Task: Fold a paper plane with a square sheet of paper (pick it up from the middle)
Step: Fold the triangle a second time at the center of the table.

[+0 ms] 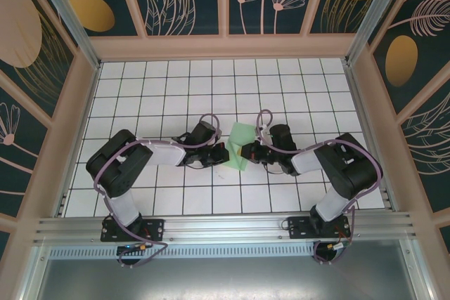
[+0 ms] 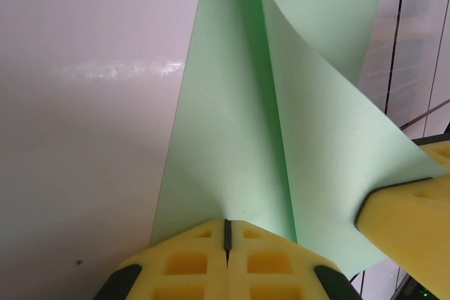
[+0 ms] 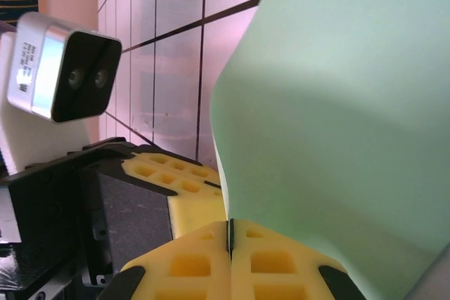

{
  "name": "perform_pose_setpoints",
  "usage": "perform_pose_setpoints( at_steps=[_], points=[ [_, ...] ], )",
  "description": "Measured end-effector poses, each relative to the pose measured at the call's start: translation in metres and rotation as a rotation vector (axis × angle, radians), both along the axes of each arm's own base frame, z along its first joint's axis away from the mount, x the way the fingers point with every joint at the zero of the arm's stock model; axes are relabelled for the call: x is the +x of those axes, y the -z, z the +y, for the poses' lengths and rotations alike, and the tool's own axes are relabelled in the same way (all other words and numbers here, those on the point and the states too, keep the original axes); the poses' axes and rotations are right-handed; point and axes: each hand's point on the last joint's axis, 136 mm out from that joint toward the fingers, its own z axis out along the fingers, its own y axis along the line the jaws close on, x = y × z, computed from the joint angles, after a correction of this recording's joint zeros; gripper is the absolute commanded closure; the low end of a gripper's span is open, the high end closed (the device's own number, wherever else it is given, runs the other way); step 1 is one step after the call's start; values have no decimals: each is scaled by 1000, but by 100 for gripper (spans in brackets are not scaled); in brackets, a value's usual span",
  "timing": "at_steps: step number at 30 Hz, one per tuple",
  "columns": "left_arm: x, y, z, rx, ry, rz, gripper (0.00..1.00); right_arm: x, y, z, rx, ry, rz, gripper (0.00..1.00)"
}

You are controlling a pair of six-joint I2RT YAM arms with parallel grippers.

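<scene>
The square sheet of paper [image 1: 243, 137], pale mint green, is held partly up off the table between the two arms at the centre. It is bent, with a crease running up its middle [image 2: 232, 117] and one side curling over. My left gripper [image 1: 227, 155] [image 2: 226, 233] is shut on the sheet's lower edge. My right gripper [image 1: 243, 152] [image 3: 229, 233] is shut on the sheet [image 3: 337, 117] close beside it, and one of its yellow fingers [image 2: 408, 223] touches the paper. A paper plane is out of view.
The white gridded table [image 1: 211, 89] lies under the paper, bounded by a pale wooden frame [image 1: 225, 47] and patterned walls. In the right wrist view the left gripper's yellow fingers [image 3: 176, 187] and its wrist camera [image 3: 63, 68] sit very close on the left.
</scene>
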Motion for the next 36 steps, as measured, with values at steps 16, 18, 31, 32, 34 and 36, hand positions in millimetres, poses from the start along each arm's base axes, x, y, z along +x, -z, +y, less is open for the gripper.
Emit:
perform_pose_setpoints(
  at_steps=[16,18,31,32,34,36],
  points=[
    [2,0,-2,30,28,-18,96,11,7,-14,-107,-33,-42,91],
    [3,0,-2,30,29,-18,96,12,7,-17,-115,-36,-48,90],
    [5,0,-4,38,40,-22,95,20,2,-15,-156,-95,-116,89],
    [5,0,-4,40,39,-21,94,21,3,-14,-160,-99,-118,89],
    [5,0,-3,40,39,-21,94,20,6,-15,-173,-106,-113,88],
    [5,0,-4,41,39,-21,94,19,7,-16,-180,-111,-107,88]
  ],
)
